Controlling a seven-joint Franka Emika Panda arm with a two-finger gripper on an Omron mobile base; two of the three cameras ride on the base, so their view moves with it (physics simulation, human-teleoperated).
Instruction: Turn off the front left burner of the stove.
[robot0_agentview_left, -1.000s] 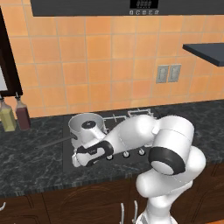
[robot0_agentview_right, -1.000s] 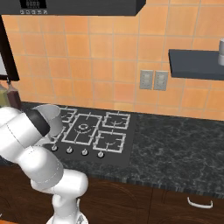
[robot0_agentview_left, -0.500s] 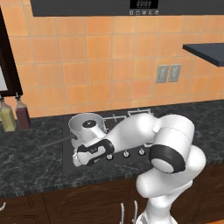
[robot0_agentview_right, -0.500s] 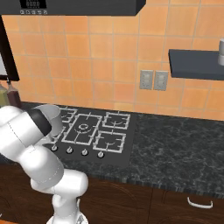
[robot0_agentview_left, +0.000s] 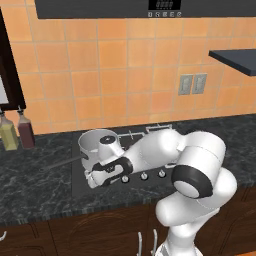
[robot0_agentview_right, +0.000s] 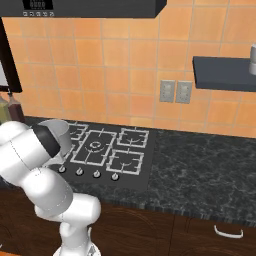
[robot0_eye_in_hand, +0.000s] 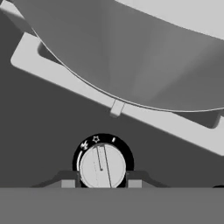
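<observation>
A: Where is the white arm's two-finger gripper (robot0_eye_in_hand: 101, 183) sitting?

B: It is reaching low over the front left edge of the flat black glass stove (robot0_agentview_right: 142, 172). In the hand view, its two small dark fingertips (robot0_eye_in_hand: 68, 183) are standing on either side of a small round silver knob (robot0_eye_in_hand: 102, 167), one on each flank, right against its rim.

A: Is it clamped on that knob?

B: The tips are sitting apart by the knob's width and look to be touching its sides, but I cannot tell whether they are actually pressing it.

A: What is marked around the knob?

B: A black ring is carrying small white symbols along its upper arc, and a thin line is running across the knob's face, pointing roughly up toward those marks.

A: And the front left burner?

B: The small front left burner with its square pale-grey wire grate (robot0_eye_in_hand: 78, 85) is lying just beyond the knob. A grey metal pot (robot0_agentview_left: 98, 146) is standing on it, covering most of the grate; its rounded wall is looming large at the top of the hand view.

A: What else is on the cooktop?

B: In the right base view, the larger centre burner with concentric rings (robot0_agentview_right: 95, 146) is sitting beside the pot, and the row of remaining silver knobs (robot0_agentview_right: 95, 173) is running along the front edge.

A: Anything nearby?

B: Two bottles (robot0_agentview_left: 17, 131), one yellowish and one dark red, are standing on the dark speckled counter (robot0_agentview_right: 210, 170), well apart from the stove.
</observation>
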